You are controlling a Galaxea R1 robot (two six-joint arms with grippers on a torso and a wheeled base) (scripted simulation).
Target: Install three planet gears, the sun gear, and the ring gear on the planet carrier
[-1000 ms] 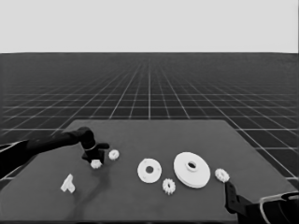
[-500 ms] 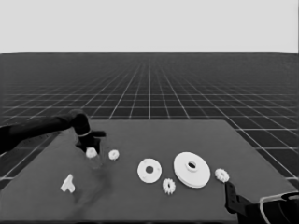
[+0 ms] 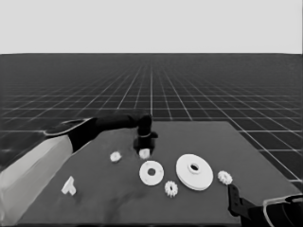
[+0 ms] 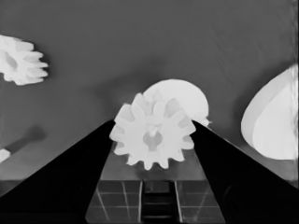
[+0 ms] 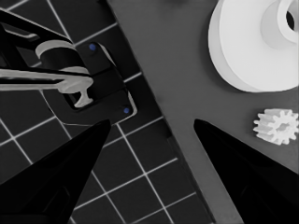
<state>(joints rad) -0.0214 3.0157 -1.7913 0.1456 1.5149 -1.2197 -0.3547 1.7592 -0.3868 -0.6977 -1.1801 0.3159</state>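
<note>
Now the left gripper (image 3: 144, 150) is clamped on a small gear (image 4: 153, 135), carried well above the table and close behind the smaller round part (image 3: 151, 173); nothing sits on that part yet. Likely step: first gear placement. Next move calls for centring over its seat, then lowering. Right gripper (image 5: 149, 135) waits at the table's corner, fingers apart, holding nothing.
</note>
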